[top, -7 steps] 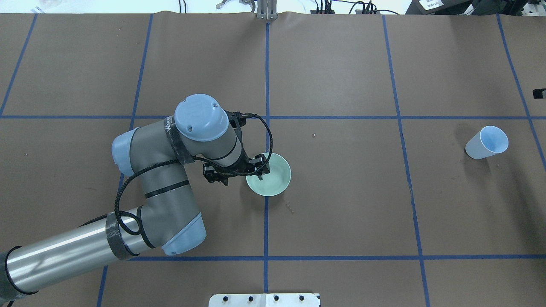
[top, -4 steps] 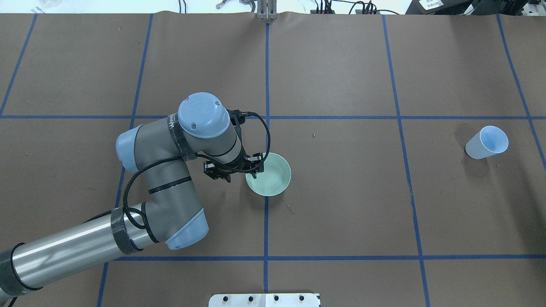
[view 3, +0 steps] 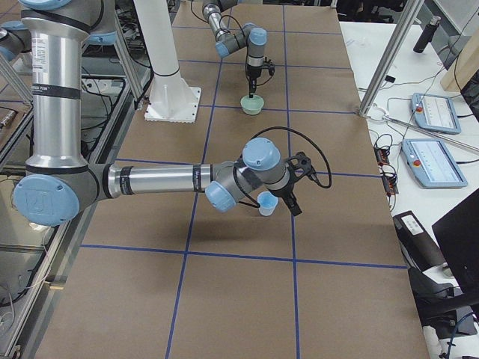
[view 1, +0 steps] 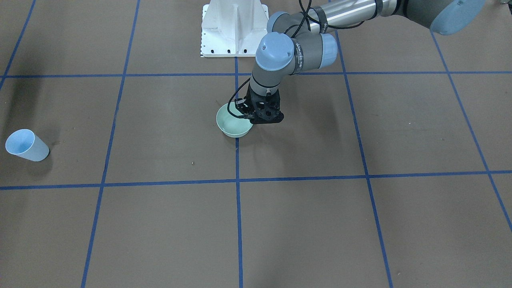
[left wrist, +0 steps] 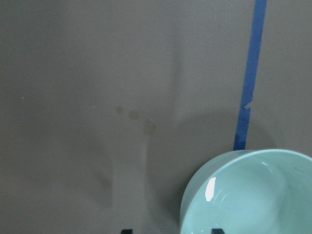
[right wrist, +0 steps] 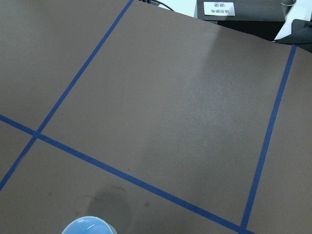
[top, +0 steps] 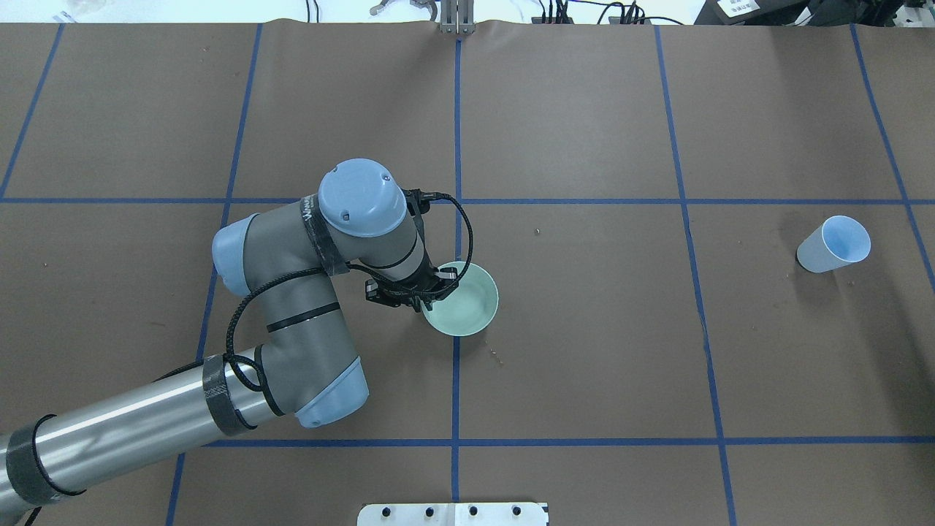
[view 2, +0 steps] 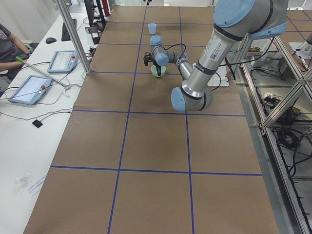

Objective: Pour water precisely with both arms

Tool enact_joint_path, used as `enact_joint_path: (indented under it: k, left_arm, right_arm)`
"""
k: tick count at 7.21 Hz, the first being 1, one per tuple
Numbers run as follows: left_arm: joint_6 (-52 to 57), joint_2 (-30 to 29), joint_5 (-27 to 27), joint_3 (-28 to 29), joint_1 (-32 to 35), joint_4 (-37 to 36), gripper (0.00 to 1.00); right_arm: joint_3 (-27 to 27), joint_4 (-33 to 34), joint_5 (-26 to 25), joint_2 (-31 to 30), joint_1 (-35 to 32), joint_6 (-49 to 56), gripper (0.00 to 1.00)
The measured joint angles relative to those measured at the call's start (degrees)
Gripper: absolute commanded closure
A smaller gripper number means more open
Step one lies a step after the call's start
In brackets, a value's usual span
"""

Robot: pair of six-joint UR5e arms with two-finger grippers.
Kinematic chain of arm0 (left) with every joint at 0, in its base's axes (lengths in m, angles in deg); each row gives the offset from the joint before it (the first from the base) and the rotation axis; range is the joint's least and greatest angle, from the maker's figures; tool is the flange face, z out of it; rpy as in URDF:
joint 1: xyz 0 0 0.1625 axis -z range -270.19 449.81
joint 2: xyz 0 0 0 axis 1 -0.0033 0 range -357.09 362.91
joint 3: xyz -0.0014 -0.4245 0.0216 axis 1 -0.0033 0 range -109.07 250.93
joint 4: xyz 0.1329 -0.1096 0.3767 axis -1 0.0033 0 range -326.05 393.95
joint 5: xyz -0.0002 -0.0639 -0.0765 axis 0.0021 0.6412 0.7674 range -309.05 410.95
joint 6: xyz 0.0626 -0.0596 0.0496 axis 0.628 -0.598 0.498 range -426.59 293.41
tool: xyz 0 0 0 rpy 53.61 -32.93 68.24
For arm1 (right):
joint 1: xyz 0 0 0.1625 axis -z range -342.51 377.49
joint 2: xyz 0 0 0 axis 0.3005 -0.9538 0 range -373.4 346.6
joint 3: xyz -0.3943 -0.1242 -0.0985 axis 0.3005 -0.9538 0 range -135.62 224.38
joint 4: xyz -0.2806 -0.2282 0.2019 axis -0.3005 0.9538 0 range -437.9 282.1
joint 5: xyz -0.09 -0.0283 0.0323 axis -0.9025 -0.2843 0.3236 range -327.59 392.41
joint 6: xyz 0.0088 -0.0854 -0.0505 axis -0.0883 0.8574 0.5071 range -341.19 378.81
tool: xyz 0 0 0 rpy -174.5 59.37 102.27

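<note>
Overhead exterior, mid-frame: the left claw (top: 422, 294), spread apart, straddles the rim of the green bowl (top: 471, 310), probably to steady it; the right claw's (view 3: 289, 200) state cannot be told.

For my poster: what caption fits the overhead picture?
Left gripper at the rim of the green bowl; blue cup far right.

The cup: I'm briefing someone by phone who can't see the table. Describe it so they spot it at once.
Start from the brown table crossed by blue tape lines and go to the robot's right end, middle row of squares. The cup stands upright there: tall, light blue and tapered, unlike the wide, pale green bowl at the centre.
</note>
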Motion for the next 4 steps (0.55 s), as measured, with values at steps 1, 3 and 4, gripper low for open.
enact_joint_path:
  k: [1, 3, 4]
  left_arm:
    - [0.0, 0.0, 0.1, -0.1, 0.0, -0.1, 1.00]
    - [0.2, 0.1, 0.5, -1.1, 1.2, -0.4, 1.00]
    - [0.3, 1.1, 1.9, -2.9, 3.2, -0.5, 1.00]
  right_arm:
    - [0.0, 0.1, 0.0, 0.0, 0.0, 0.0, 0.01]
    - [-0.1, 0.2, 0.1, 0.0, -0.1, 0.0, 0.01]
    - [-0.1, 0.2, 0.1, 0.0, -0.1, 0.0, 0.01]
